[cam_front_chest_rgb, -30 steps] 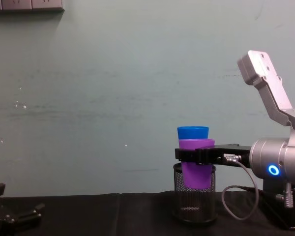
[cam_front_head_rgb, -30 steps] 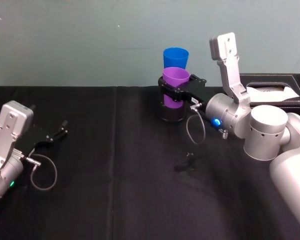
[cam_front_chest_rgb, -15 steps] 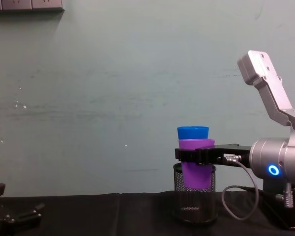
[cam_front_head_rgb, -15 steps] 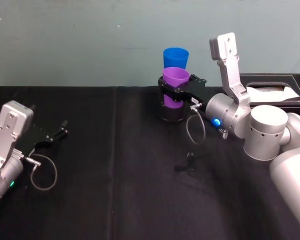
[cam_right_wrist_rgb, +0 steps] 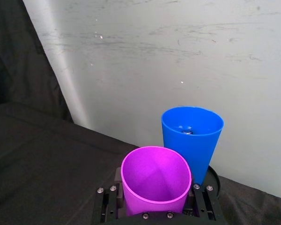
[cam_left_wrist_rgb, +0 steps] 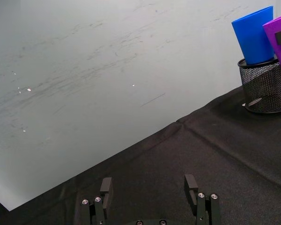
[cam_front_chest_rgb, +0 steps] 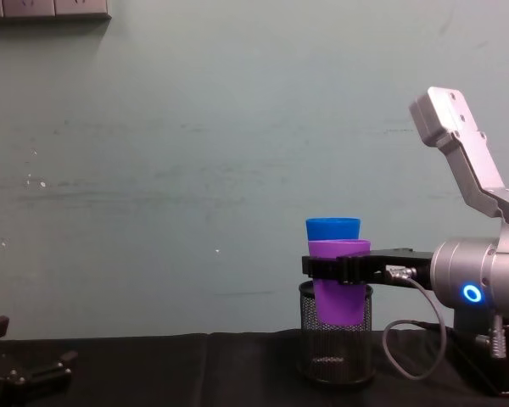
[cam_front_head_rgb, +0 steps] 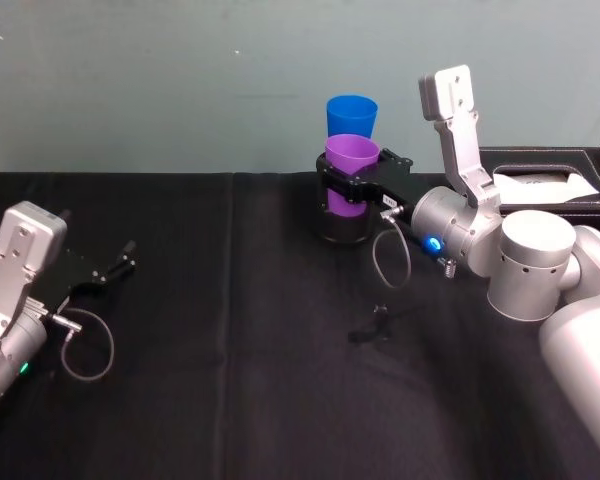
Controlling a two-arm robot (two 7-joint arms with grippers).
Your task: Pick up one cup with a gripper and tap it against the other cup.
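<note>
My right gripper (cam_front_head_rgb: 352,186) is shut on the purple cup (cam_front_head_rgb: 351,160), clamping it just under the rim and holding it upright off the table. Right behind it the blue cup (cam_front_head_rgb: 351,114) stands upright on a black mesh holder (cam_front_head_rgb: 342,228). In the right wrist view the purple cup (cam_right_wrist_rgb: 155,180) sits against the blue cup's (cam_right_wrist_rgb: 193,136) side; whether they touch I cannot tell. From the chest view the purple cup (cam_front_chest_rgb: 339,297) hangs in front of the holder (cam_front_chest_rgb: 335,356). My left gripper (cam_front_head_rgb: 115,265) rests open at the table's left side, with nothing between its fingers (cam_left_wrist_rgb: 191,183).
A black box (cam_front_head_rgb: 550,180) with white paper in it stands at the back right. A small black claw part (cam_front_head_rgb: 375,325) lies on the black cloth in front of the cups. The wall rises close behind the holder.
</note>
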